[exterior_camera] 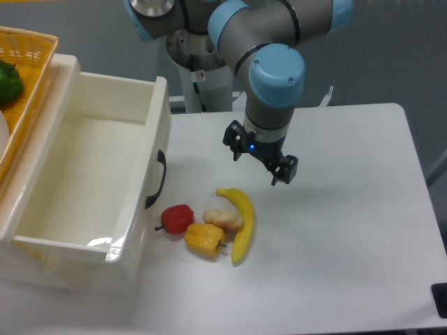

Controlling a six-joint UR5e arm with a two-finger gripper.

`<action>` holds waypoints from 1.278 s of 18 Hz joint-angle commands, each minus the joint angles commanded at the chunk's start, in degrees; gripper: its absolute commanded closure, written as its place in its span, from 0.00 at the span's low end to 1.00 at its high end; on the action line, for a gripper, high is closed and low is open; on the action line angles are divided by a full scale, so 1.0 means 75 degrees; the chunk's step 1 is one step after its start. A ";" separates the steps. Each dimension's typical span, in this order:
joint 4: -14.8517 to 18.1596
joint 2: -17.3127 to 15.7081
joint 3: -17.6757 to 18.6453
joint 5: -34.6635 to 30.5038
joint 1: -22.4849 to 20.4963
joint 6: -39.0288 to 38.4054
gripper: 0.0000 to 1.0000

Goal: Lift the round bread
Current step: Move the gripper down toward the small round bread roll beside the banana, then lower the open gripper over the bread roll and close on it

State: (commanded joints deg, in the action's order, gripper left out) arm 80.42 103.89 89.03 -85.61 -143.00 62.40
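The small pale beige round bread (223,219) lies on the white rectangular table (349,230), in the left-centre part of the tabletop, inside a tight cluster of produce. It touches or nearly touches the long curved yellow banana (242,220) on its right side; the banana's upper end arches over the bread and its lower end points toward the table's near edge. Directly in front of the bread sits the yellow-orange bell pepper (204,239), pressed against it; to the left lies the red bell pepper (177,218), just beside the bread, its stem toward the drawer. The black two-finger gripper (260,164) hangs above the table, behind and slightly right of the cluster, clear of all items; it is not touching the bread. Its two fingers stand apart with an empty gap between them, nothing clamped. A small blue light shows on the gripper body. The grey-and-blue jointed arm (272,77) descends from the top of the view to the wrist. Left of the produce, a white plastic open drawer (143,209) with a black handle (158,180) extends toward the camera. At the far left, a woven yellow-orange basket (28,63) holds a green object (8,81), only partly in view.
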 joint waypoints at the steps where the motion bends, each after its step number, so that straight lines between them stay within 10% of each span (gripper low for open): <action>1: -0.0023 0.0000 0.0105 0.0000 0.0011 -0.0011 0.00; 13: -0.0995 0.0620 0.0235 0.0012 0.0175 -0.0855 0.00; 23: -0.1300 0.1066 0.0200 -0.0058 0.0422 0.1685 0.00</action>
State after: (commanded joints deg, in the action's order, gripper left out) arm 70.67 111.88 90.53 -86.04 -139.83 75.04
